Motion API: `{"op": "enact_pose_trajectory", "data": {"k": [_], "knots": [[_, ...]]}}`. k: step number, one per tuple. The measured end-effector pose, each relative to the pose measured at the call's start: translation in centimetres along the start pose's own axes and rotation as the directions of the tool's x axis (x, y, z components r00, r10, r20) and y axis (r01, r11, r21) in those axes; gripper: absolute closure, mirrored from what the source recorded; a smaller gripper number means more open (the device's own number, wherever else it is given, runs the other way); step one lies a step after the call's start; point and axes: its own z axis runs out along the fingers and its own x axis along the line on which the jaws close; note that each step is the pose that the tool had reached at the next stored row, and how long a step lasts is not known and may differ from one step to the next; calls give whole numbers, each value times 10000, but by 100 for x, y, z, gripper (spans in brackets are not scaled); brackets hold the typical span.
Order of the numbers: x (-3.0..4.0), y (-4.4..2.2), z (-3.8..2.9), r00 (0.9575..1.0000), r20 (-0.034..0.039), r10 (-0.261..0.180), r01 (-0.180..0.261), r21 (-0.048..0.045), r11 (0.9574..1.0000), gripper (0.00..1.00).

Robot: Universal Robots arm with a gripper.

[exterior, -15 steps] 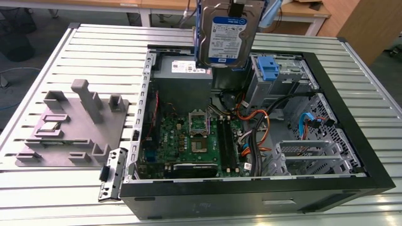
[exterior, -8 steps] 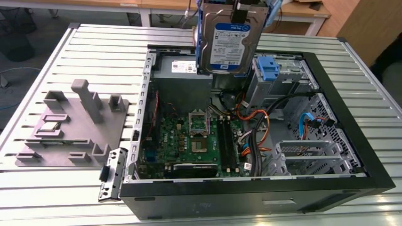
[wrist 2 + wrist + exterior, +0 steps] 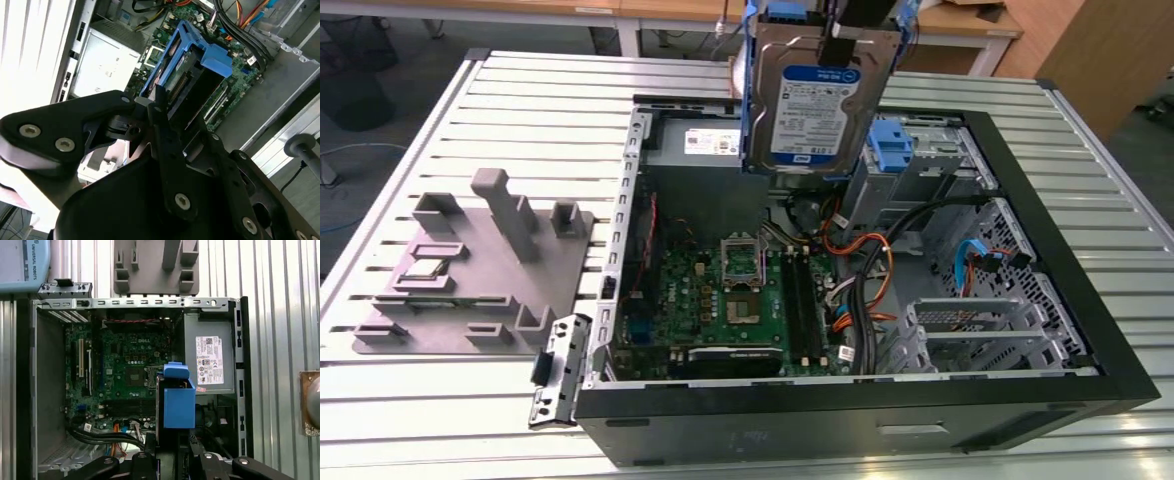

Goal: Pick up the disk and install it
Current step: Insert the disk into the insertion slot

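an open black metal computer case lies on its side on a slatted silver metal table. beside the case, on the exterior view's left, sits a grey plastic fixture plate with upright posts. inside the case a green circuit board covers the floor, with a grey metal box bearing a white sticker at the far end in the exterior view. above that end, just on the exterior view's right of the box, the flat silver-grey disk with blue plastic rails hangs in the black gripper.

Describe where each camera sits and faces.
Exterior view: off the arm, looks down into the open computer case; gripper holds the disk above it.
First wrist view: on the arm, faces straight down into the case; gripper shows.
Second wrist view: on the arm, looks along the gripper at the disk.
All share the disk.
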Motion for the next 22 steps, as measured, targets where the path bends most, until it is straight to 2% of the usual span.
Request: {"op": "enact_pose_trajectory", "data": {"k": [22], "knots": [[637, -83, -26, 10000, -1, -1, 1, 0, 10000, 65]]}}
